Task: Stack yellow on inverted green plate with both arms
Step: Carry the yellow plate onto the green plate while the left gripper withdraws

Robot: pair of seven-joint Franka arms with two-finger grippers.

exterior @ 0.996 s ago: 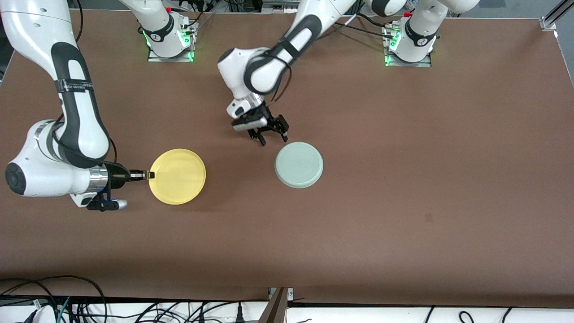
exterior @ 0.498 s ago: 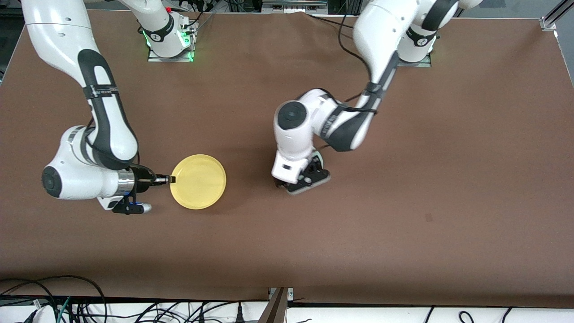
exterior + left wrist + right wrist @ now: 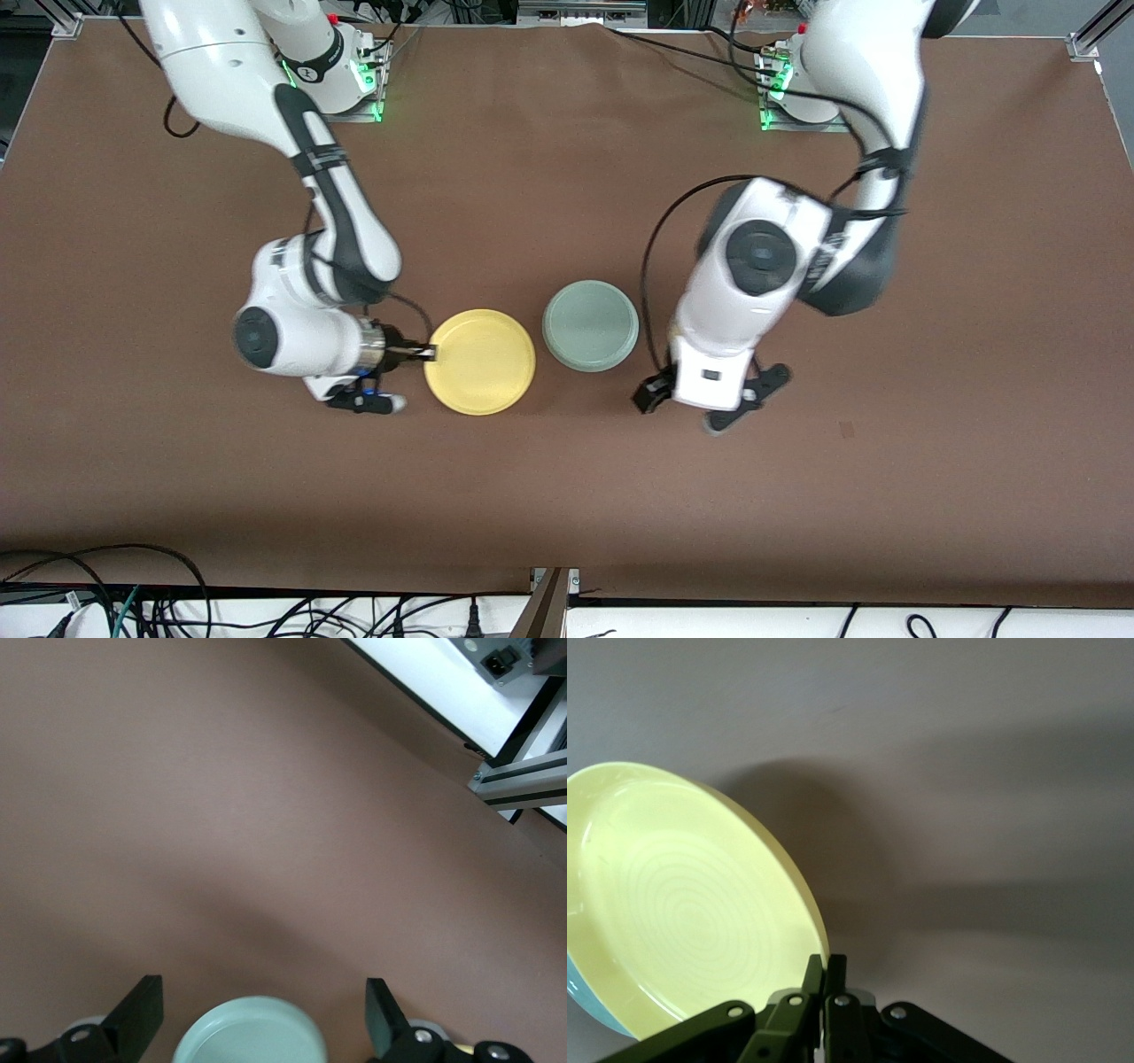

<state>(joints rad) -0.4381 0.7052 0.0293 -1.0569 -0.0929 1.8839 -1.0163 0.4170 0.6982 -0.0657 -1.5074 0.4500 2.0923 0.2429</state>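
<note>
The green plate (image 3: 590, 325) lies upside down on the brown worktop, and the yellow plate (image 3: 479, 361) is in the air beside it, toward the right arm's end. The right claw (image 3: 431, 353) pinches the yellow plate's rim, holding it face up. The left claw (image 3: 711, 403) hangs wide open and empty, beside the green plate.
</note>
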